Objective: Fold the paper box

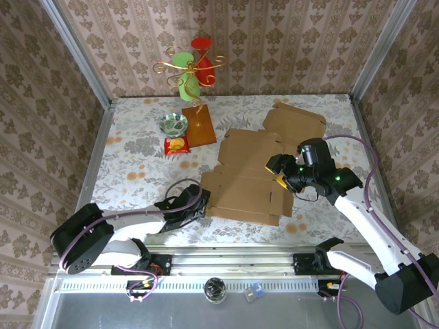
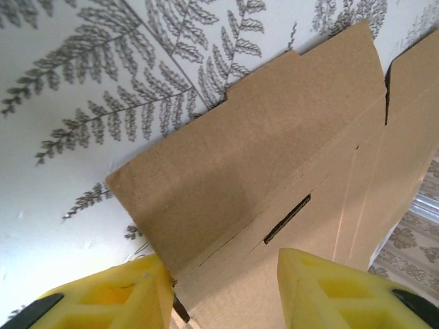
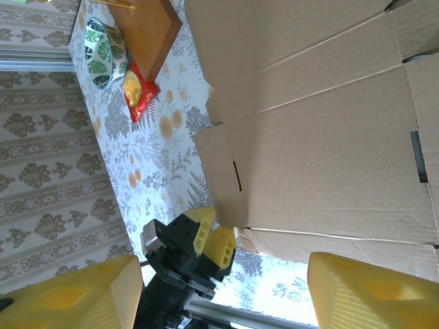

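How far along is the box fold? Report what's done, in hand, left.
Done: nothing visible; the paper box lies spread flat, no panel raised. In hand: the left jaws stand open astride its near-left flap edge; the right jaws hang open over its right side. Left: every fold.

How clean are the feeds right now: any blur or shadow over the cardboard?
Top external: evenly lit and sharp, paper box clear. Left wrist: left hand blurred up close, a soft shadow across the box. Right wrist: right hand blurred too, cardboard crisp.
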